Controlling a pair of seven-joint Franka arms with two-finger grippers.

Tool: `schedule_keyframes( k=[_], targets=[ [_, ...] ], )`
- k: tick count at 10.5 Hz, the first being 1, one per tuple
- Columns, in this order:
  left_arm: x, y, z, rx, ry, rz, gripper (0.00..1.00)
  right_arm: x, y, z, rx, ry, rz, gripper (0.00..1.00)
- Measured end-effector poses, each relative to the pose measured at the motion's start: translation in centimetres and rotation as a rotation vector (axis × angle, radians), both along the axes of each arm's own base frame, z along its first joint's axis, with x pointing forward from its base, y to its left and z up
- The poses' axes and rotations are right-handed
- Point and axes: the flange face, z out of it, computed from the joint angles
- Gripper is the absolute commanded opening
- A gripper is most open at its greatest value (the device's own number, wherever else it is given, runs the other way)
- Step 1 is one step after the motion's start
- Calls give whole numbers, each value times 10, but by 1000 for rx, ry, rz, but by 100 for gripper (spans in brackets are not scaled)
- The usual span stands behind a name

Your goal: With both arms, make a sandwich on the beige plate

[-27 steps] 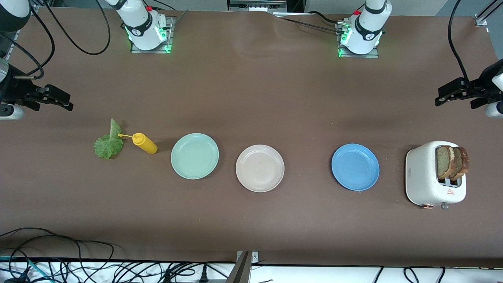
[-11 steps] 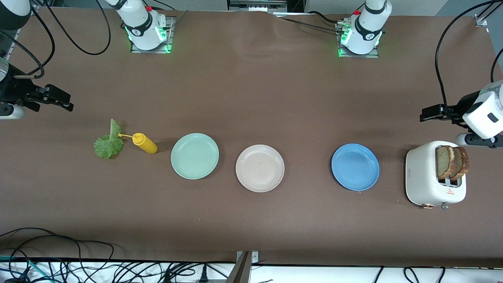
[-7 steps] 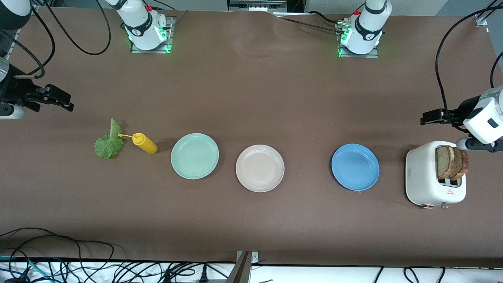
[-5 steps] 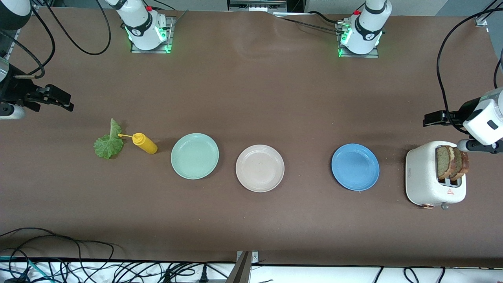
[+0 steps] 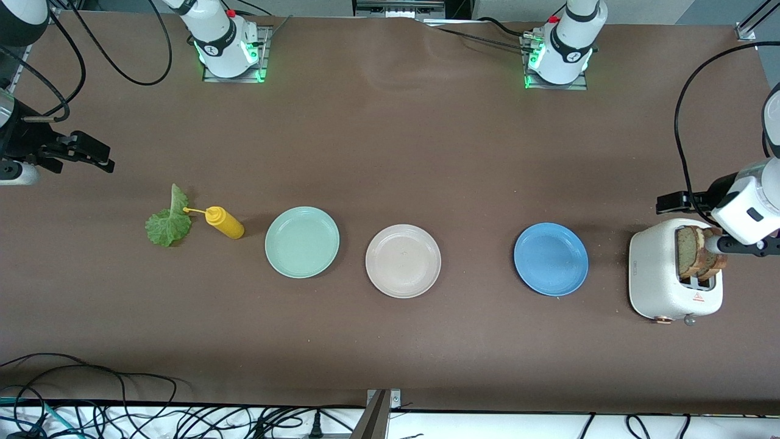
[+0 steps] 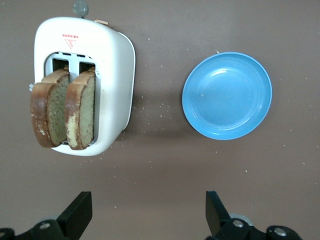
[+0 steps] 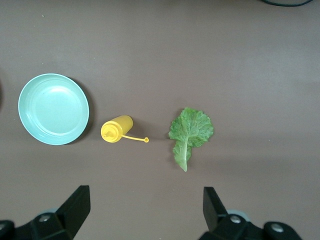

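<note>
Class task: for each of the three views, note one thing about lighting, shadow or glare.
Front view: green lights glow at both arm bases; soft shadows edge the beige plate. Left wrist view: a glossy highlight sits on the blue plate, and the toaster casts a faint shadow. Right wrist view: even light, sheen on the mint-green plate.

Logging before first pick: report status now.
Left gripper open above toaster, empty. Right gripper open, waiting near lettuce leaf. Bread slices in toaster; beige plate bare. Nothing obstructing.

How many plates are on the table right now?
3, in a row: the mint-green plate beside the yellow squeeze bottle, the beige plate in the middle, the blue plate beside the toaster.
</note>
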Motion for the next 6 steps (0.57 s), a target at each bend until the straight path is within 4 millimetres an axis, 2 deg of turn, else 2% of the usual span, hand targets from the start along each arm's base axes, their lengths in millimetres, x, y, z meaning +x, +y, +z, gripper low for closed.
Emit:
schedule_keyframes(
  k=[3,6],
  targets=[
    [2,10,-2,1,-11,9,100,0,0,0,0,0,0,100],
    [3,-1,5,-5,-23,-9,100,0,0,0,0,0,0,100]
  ],
)
